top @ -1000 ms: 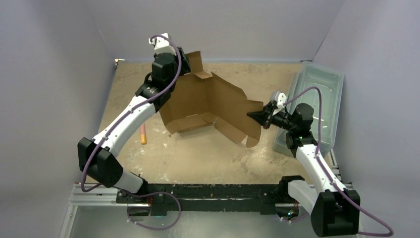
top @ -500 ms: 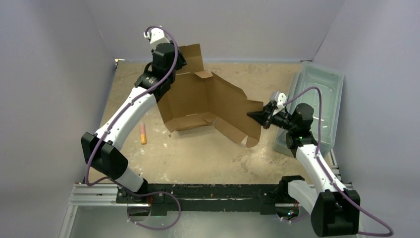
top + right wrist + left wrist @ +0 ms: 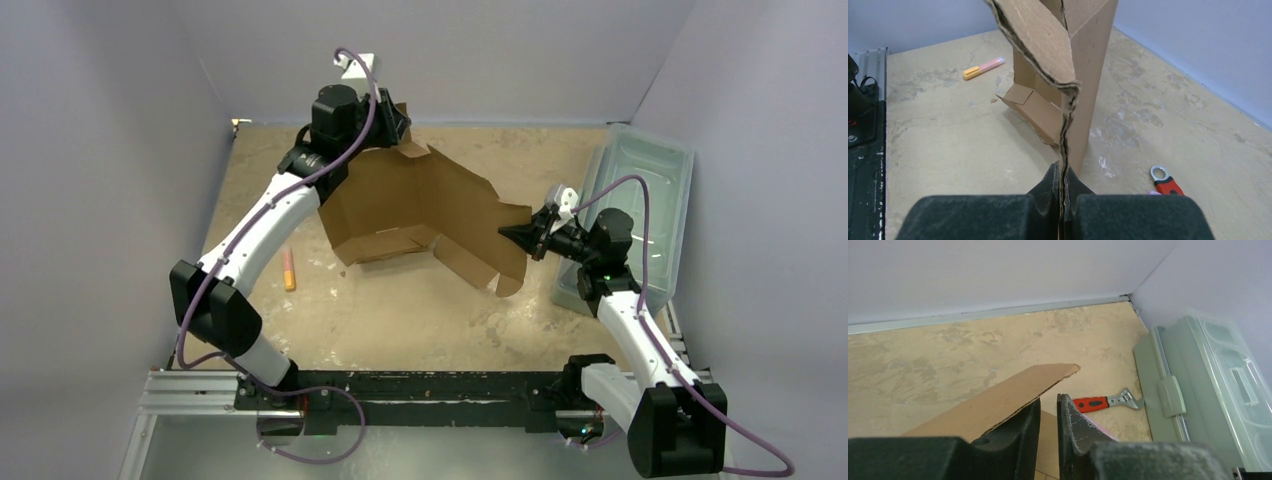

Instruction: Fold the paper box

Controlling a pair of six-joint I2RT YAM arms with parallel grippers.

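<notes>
The paper box (image 3: 420,200) stands half-open in the middle of the table, a brown cardboard sheet with raised walls and flaps. My left gripper (image 3: 398,125) hovers at its far top flap. In the left wrist view the fingers (image 3: 1049,402) stand a narrow gap apart with nothing between them. The flap (image 3: 1013,395) runs along the outer side of the left finger. My right gripper (image 3: 512,235) is shut on the box's right flap edge, and the cardboard (image 3: 1048,50) rises straight out of the pinched jaws (image 3: 1064,167).
A translucent grey-green plastic bin (image 3: 640,200) lies along the right wall, also seen in the left wrist view (image 3: 1208,385). A red-handled wrench (image 3: 1103,402) lies on the table near the bin. An orange-pink marker (image 3: 289,270) lies left of the box.
My left gripper has swung right along the box's far flap, and its jaws have narrowed. The right arm and its hold on the flap are unchanged.
</notes>
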